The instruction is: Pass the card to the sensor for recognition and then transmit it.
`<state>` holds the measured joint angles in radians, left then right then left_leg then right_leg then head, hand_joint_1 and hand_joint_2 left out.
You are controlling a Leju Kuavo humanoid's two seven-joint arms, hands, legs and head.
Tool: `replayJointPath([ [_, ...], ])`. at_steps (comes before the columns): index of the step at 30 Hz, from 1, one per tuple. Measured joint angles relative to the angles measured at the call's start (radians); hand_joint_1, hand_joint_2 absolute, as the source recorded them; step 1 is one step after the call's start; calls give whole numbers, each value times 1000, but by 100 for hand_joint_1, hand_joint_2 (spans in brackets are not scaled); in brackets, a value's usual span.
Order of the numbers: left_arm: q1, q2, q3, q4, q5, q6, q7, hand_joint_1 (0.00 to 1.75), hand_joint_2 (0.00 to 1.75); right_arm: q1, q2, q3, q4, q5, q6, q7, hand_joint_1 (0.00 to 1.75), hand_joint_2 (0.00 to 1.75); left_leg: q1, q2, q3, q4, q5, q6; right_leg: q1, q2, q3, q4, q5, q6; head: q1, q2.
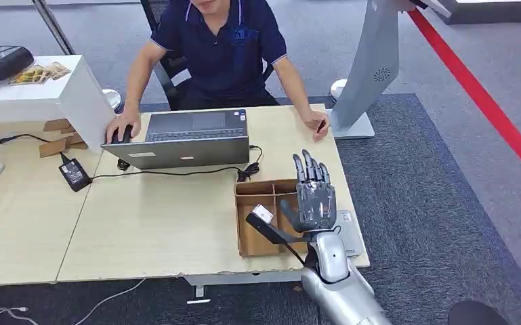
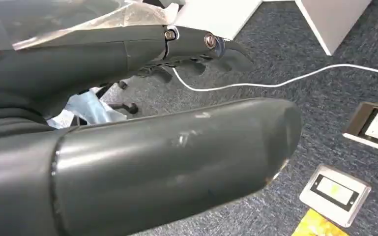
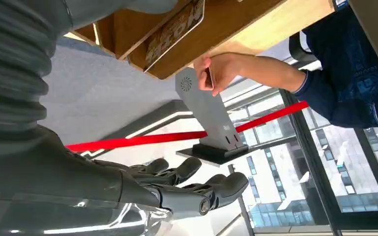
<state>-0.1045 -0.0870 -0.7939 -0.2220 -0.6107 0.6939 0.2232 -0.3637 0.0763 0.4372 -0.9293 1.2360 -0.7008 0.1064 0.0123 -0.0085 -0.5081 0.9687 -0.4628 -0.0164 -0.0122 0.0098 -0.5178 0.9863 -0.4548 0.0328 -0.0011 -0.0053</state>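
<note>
The robot's right hand [image 1: 315, 196] is up in the air over the right end of the wooden table [image 1: 156, 223]. Its fingers [image 1: 309, 167] are straight and spread a little, pointing up and away from the robot, and it holds nothing. In the right wrist view the same hand [image 3: 177, 184] has its fingers long and loose with nothing between them. Just under the hand sits a brown cardboard box [image 1: 261, 218] with walls inside that split it into parts. A small wrist camera sits over the box, just left of the hand, with a dark flat bracket that fixes it to the wrist. A grey flat sensor pad [image 1: 347, 223] lies on the table at the right of the box, partly behind the hand. The left hand [image 2: 206, 46] hangs down over the grey carpet, near a white cable [image 2: 275, 82] on the floor. Its dark fingers are open and about straight. A person in a dark blue shirt [image 1: 223, 47] sits across the table with one hand on a mouse beside a grey laptop [image 1: 183, 139]. The other hand [image 1: 317, 125] holds a small dark thing near the foot of a tall grey stand [image 1: 369, 74].
</note>
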Motion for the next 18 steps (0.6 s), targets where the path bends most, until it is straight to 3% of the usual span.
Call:
replayJointPath([
  [18,0,0,0,0,3,0,-1,0,0,-1,0,0,0,-2,0,0,2,175,0,0,0,0,0,0,0,0,0,0,0,0,0,0],
])
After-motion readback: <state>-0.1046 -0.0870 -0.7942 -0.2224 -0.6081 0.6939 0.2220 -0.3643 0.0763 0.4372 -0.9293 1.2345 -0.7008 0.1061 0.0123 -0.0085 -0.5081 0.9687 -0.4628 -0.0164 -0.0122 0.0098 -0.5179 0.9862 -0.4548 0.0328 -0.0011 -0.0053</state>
